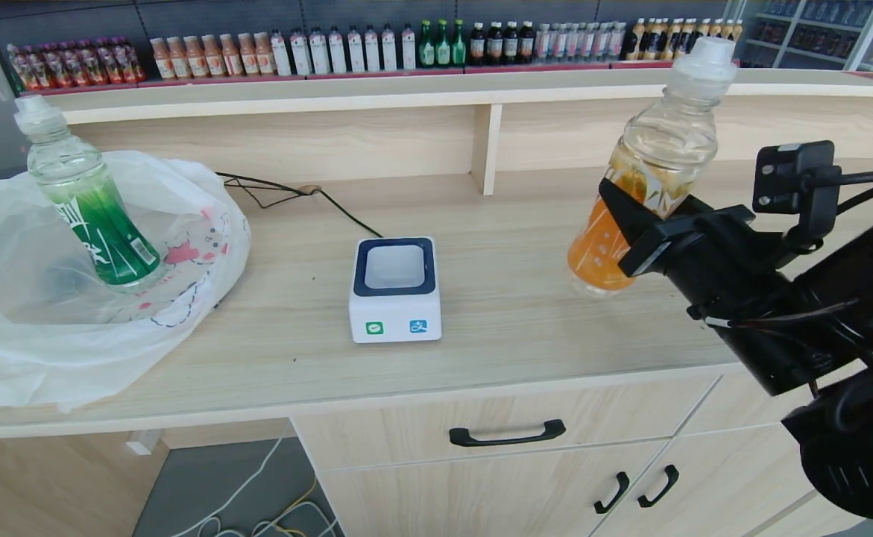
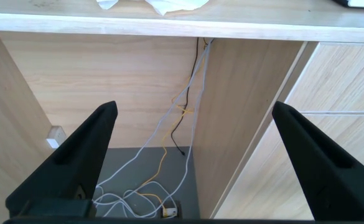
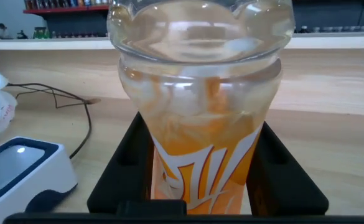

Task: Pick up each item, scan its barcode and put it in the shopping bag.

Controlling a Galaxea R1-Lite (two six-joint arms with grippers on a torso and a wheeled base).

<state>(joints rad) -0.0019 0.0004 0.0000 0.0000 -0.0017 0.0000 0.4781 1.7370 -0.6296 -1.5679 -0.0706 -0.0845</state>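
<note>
An orange-labelled drink bottle (image 1: 645,171) with a white cap is tilted above the right side of the counter, and my right gripper (image 1: 634,224) is shut on its middle. The right wrist view has the same bottle (image 3: 200,137) held between the two black fingers (image 3: 126,168). A white scanner box (image 1: 395,289) with a dark-framed window sits at the counter's centre, also seen as the scanner (image 3: 20,171). A green-labelled bottle (image 1: 89,205) leans inside the white plastic shopping bag (image 1: 26,313) on the left. My left gripper (image 2: 194,168) hangs open below the counter edge, holding nothing.
A black cable (image 1: 287,194) runs from the scanner to the back of the counter. A raised wooden ledge (image 1: 421,97) with rows of bottles stands behind. Drawers with black handles (image 1: 507,435) are under the counter, and loose wires (image 2: 163,168) lie on the floor beneath.
</note>
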